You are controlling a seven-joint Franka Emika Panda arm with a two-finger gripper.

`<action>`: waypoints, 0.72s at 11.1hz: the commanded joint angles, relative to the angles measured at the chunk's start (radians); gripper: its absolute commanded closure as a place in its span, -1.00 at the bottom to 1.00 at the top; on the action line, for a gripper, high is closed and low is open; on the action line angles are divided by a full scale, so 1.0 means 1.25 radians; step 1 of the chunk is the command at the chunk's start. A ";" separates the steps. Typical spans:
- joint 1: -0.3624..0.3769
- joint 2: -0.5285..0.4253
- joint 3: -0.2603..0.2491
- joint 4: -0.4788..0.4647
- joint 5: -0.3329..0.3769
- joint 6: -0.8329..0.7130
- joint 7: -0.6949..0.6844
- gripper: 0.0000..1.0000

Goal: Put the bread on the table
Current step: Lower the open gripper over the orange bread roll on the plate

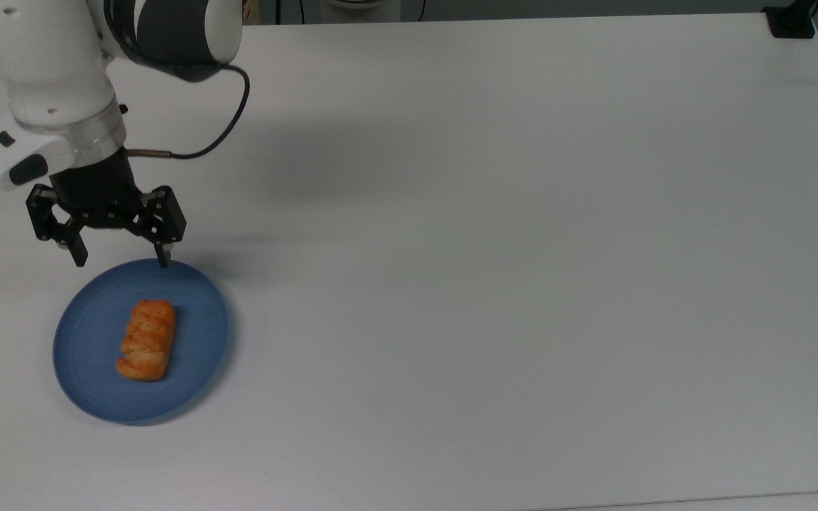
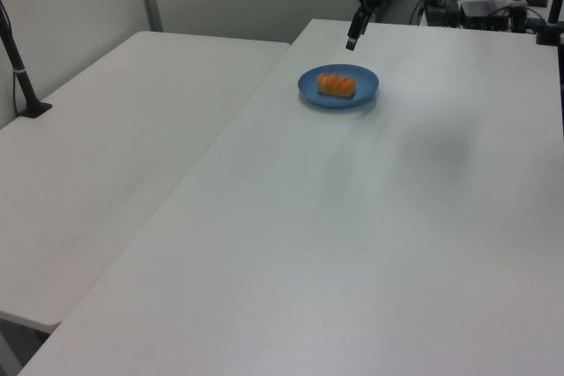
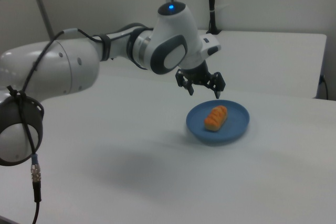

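Note:
The bread (image 1: 146, 339) (image 2: 336, 84) (image 3: 216, 117), a small golden-orange braided roll, lies on a round blue plate (image 1: 199, 333) (image 2: 363, 82) (image 3: 236, 124) on the white table (image 1: 494, 234) (image 2: 352, 244) (image 3: 131, 171). My black gripper (image 1: 122, 259) (image 3: 205, 92) hangs open and empty above the plate's far rim in the top view, short of the bread. In the left view one finger (image 2: 352, 42) shows just beyond the plate.
The white arm (image 1: 47, 78) (image 3: 79, 72) with a black cable (image 1: 228, 128) reaches in from the top view's upper left. A second white table (image 2: 115, 147) adjoins at the left view's left, with a black post (image 2: 22, 77). A black clamp (image 1: 791, 21) sits at the top view's far right corner.

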 commanded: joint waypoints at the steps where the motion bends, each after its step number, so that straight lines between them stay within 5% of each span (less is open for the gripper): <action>1: -0.011 0.043 -0.002 0.013 0.015 0.089 0.022 -1.00; 8: 0.009 0.129 -0.001 -0.007 0.011 0.262 0.072 -1.00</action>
